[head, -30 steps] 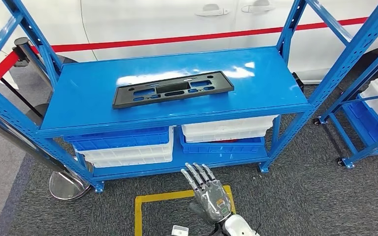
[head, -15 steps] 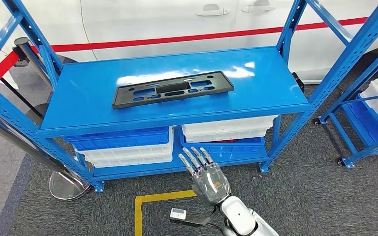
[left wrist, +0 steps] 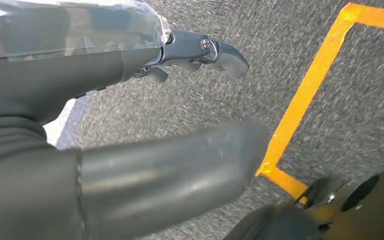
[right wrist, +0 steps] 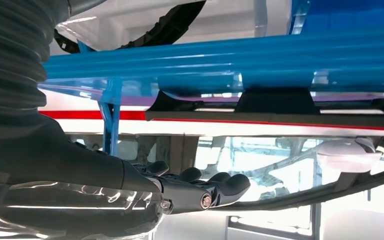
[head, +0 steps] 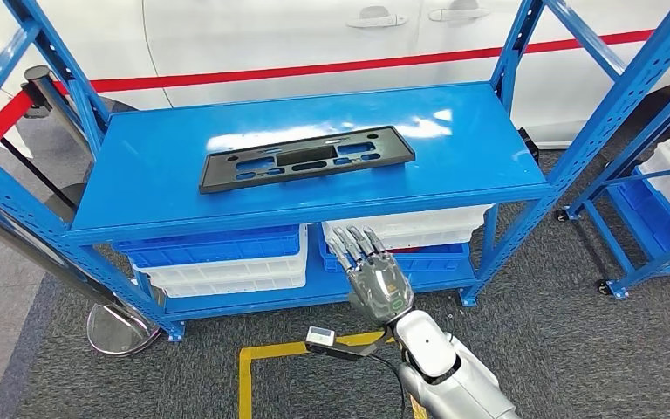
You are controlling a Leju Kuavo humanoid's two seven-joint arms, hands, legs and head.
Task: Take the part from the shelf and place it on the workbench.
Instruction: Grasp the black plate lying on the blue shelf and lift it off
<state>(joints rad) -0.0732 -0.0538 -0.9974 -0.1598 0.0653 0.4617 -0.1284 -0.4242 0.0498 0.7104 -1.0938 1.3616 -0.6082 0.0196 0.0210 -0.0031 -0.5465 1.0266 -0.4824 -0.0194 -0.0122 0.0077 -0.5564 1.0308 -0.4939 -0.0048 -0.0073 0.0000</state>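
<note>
A white car [head: 253, 39] with a red stripe is seen across the back, from 10 to 2 o'clock. In front of it a blue shelf [head: 174, 196] is stood on grey carpet [head: 541, 349], taking up most of the middle of the head view. A second blue rack [head: 646, 166] with white bins is seen at 3 o'clock. On the lower level of the shelf, a blue bin [head: 214, 246] is stacked on a white one at 7 o'clock, just beside a white bin [head: 410, 229] stacked on a blue one at 6 o'clock.

The part [head: 306, 158], a long black frame with cut-outs, is laid flat on the top board of the shelf, near the centre, slightly toward 11 o'clock, with its long side running across. It is touched by neither hand.

The right hand [head: 373, 278] is raised at 6 o'clock, in front of the lower bins and below the top board's front edge, well apart from the part. Its fingers [head: 355, 244] are held straight and slightly spread, pointing up, with nothing in them. In the right wrist view the same hand [right wrist: 180, 187] is seen empty beneath the blue board.

The left hand [left wrist: 130, 125] is seen in the left wrist view over the carpet, beside a yellow tape line [left wrist: 310, 90]; its thumb and fingers are apart and nothing is held.

A yellow tape square [head: 253, 367] is marked on the floor at 6 o'clock. A chrome post base [head: 120, 327] is stood at 8 o'clock.
</note>
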